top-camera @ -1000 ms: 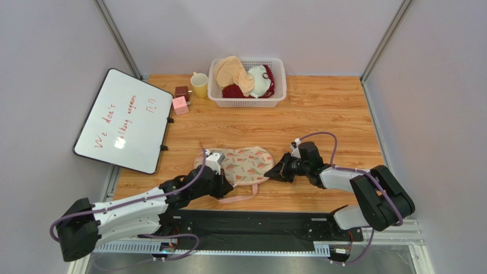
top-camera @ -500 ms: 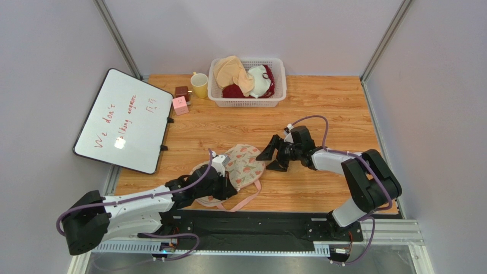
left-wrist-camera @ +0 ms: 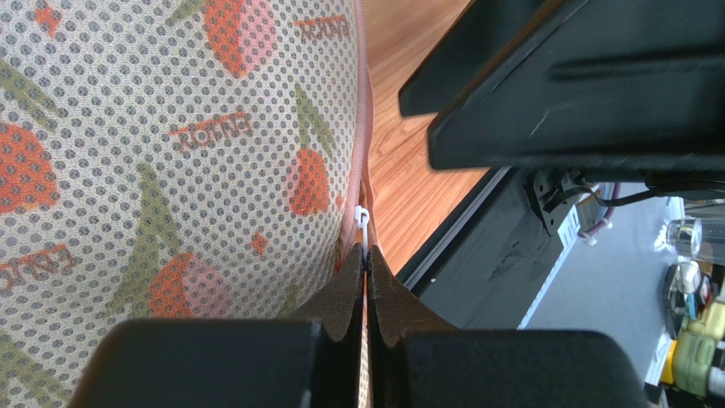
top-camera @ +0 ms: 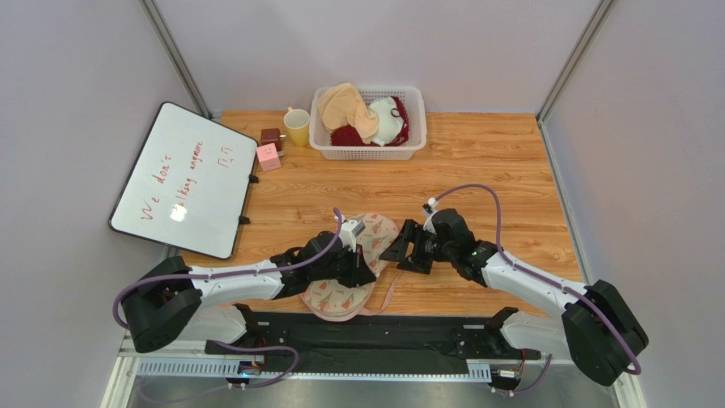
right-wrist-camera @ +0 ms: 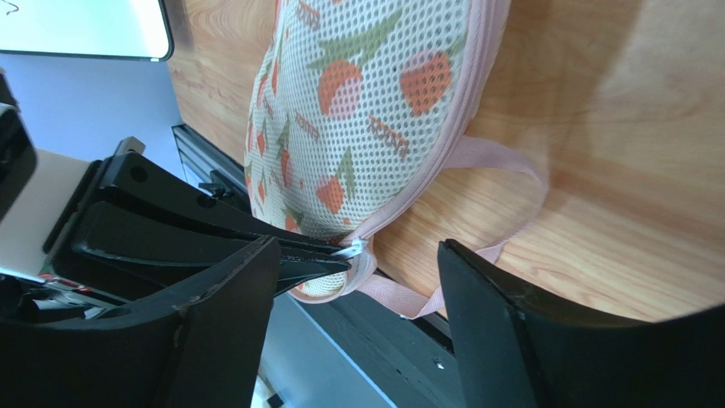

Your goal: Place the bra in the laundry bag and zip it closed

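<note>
The laundry bag (top-camera: pixel 351 270), cream mesh with red prints and pink zipper edging, lies slantwise near the table's front edge, one end over the black rail. My left gripper (top-camera: pixel 366 274) is shut on its zipper edge, and the white zipper pull (left-wrist-camera: pixel 363 223) sticks out just past the fingertips of the left gripper (left-wrist-camera: pixel 367 259). My right gripper (top-camera: pixel 400 253) stands open just right of the bag. In the right wrist view the right gripper (right-wrist-camera: pixel 357 297) brackets the zipper pull (right-wrist-camera: pixel 353 249) and a pink strap loop (right-wrist-camera: pixel 502 170) without touching them. The bra is out of view.
A white slatted basket (top-camera: pixel 366 154) with beige and white-and-red garments stands at the back. A yellow cup (top-camera: pixel 297 127), a pink cube (top-camera: pixel 268 156) and a brown cube (top-camera: pixel 271 138) sit left of it. A whiteboard (top-camera: pixel 183 178) overhangs the left edge. The black rail (top-camera: pixel 374 331) runs along the front.
My right gripper opened and let go of the bag's right end, then came back beside it. The left gripper swung the bag round, so it now lies slantwise over the front edge.
</note>
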Robot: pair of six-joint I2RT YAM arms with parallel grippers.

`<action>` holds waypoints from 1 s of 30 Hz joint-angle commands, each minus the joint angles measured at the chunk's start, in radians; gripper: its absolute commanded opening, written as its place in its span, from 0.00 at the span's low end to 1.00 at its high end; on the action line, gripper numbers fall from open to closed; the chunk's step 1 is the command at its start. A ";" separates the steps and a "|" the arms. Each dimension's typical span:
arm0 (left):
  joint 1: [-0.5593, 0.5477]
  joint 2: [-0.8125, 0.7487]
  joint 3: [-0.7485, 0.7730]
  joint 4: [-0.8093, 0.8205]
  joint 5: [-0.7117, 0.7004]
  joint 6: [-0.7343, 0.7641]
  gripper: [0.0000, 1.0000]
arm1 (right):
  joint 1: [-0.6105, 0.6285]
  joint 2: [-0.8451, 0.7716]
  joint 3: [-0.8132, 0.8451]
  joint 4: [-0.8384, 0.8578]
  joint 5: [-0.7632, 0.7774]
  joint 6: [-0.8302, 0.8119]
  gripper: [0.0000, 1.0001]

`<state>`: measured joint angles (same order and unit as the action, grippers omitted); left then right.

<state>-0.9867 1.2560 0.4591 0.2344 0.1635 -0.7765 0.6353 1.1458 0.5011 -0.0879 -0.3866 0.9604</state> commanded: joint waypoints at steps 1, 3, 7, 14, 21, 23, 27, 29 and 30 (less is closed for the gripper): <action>-0.001 -0.021 0.023 0.065 0.030 0.000 0.00 | 0.037 0.060 -0.056 0.139 0.040 0.110 0.69; -0.003 -0.035 0.007 0.056 0.021 -0.004 0.00 | 0.041 0.138 -0.073 0.275 -0.007 0.150 0.65; -0.004 -0.069 -0.019 0.045 0.022 -0.015 0.00 | 0.089 0.236 -0.041 0.361 -0.003 0.172 0.57; -0.030 -0.063 -0.023 0.037 0.018 -0.024 0.00 | 0.101 0.284 -0.053 0.424 0.054 0.236 0.36; -0.052 -0.014 -0.039 0.040 0.002 -0.030 0.00 | 0.041 0.200 -0.095 0.402 0.094 0.288 0.03; -0.059 -0.001 -0.056 0.066 0.002 -0.043 0.00 | 0.015 0.166 -0.096 0.375 0.091 0.288 0.00; -0.064 0.000 -0.089 0.083 -0.013 -0.058 0.00 | -0.087 0.135 -0.096 0.353 0.051 0.281 0.00; -0.064 -0.010 -0.108 0.074 -0.024 -0.058 0.00 | -0.127 0.124 -0.099 0.349 0.014 0.279 0.00; -0.064 -0.029 -0.115 0.071 -0.027 -0.060 0.00 | -0.163 0.121 -0.102 0.349 0.002 0.278 0.00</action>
<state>-1.0397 1.2564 0.3798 0.2985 0.1329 -0.8143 0.5606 1.3056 0.3992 0.2371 -0.3759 1.2282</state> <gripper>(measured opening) 0.003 0.021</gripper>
